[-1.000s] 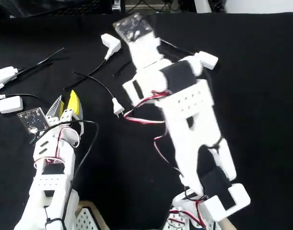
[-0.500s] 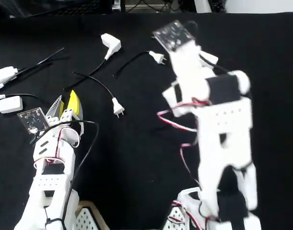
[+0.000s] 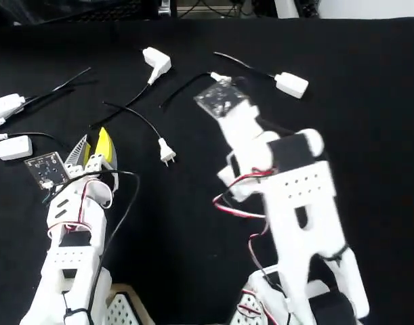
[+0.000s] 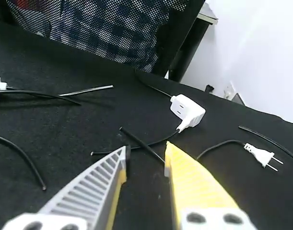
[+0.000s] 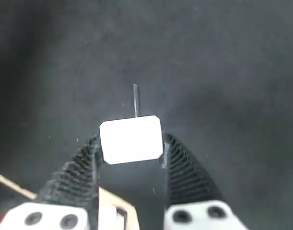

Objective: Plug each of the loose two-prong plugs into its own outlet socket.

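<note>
My right gripper [image 5: 131, 141] is shut on a white outlet socket, its black fingers pressed to both sides; a thin dark line sticks out beyond it. In the high view the right wrist board [image 3: 223, 99] covers that gripper, and a plug on the table [image 3: 219, 77] peeks out just beyond it. A second two-prong plug [image 3: 167, 153] lies mid-table on its black cord. White outlet sockets lie at the far centre [image 3: 156, 61], far right [image 3: 291, 84] and left edge [image 3: 7, 105]. My left gripper [image 3: 93, 144], grey and yellow, stands open with nothing in it, well short of a socket [image 4: 187, 109] and a plug [image 4: 259, 155].
Black cords [image 3: 129, 112] trail over the black cloth between plugs and sockets. Another white socket [image 3: 13, 147] lies at the left edge beside the left arm. A mesh chair back [image 4: 112, 28] stands beyond the table's far edge.
The right arm swung from the far centre to the right, then drew back and came down over the plug near the far middle. The left arm kept still.
</note>
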Robot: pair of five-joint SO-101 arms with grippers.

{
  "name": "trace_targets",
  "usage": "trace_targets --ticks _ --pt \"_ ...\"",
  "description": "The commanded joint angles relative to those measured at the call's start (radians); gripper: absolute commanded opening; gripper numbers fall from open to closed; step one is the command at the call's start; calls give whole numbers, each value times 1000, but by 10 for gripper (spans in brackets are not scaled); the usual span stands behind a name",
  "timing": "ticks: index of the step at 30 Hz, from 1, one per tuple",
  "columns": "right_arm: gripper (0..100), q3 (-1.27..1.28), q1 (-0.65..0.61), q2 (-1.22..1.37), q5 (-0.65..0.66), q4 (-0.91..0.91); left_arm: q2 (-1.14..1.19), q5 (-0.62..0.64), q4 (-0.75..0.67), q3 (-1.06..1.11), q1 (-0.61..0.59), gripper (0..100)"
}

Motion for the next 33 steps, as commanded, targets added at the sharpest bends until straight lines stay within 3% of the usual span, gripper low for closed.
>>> trace_targets --ticks 1,10,16,24,33 --pt "12 36 -69 38 -32 -107 0 2 -5 4 -12 145" --pt "12 127 -97 314 -37 -453 0 2 -5 4 -12 145" --pt "12 101 -98 584 -110 -634 0 2 -5 5 -12 146" --pt "13 -104 -98 855 -212 -658 0 2 -5 5 -12 147" --pt "15 -145 -92 883 -215 -608 0 2 -5 7 -10 148"
